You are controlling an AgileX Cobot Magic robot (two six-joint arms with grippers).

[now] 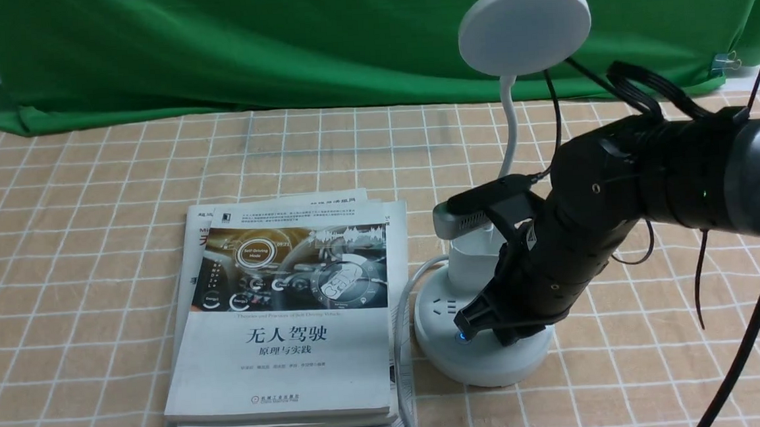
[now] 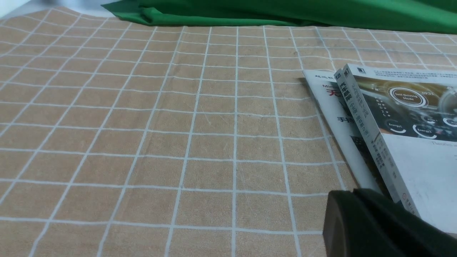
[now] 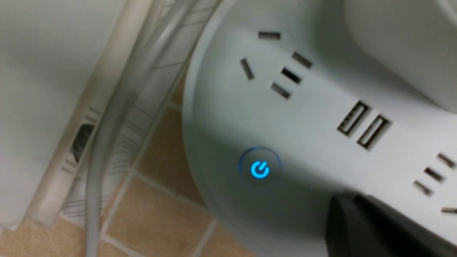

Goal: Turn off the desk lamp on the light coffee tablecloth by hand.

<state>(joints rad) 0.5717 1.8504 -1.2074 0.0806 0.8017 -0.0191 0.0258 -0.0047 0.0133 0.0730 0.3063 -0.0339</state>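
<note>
The white desk lamp stands on the light coffee tablecloth [image 1: 88, 192] right of centre. Its flat round head [image 1: 523, 26] is up on a thin neck above the round base [image 1: 488, 365]. My right gripper [image 1: 467, 324] is shut and empty, with its tip down on the top of the base. A power button with a lit blue ring [image 1: 460, 337] sits right beside the tip. The right wrist view shows the button [image 3: 260, 169] glowing blue, the gripper tip [image 3: 342, 205] a little way from it, and sockets [image 3: 282, 71]. My left gripper [image 2: 351, 200] is shut and empty, low over the cloth.
A stack of books [image 1: 289, 351] lies just left of the lamp base, its spine showing in the left wrist view [image 2: 371, 132]. The lamp's grey cable [image 1: 400, 331] runs between books and base. A green backdrop cloth [image 1: 277, 41] hangs behind.
</note>
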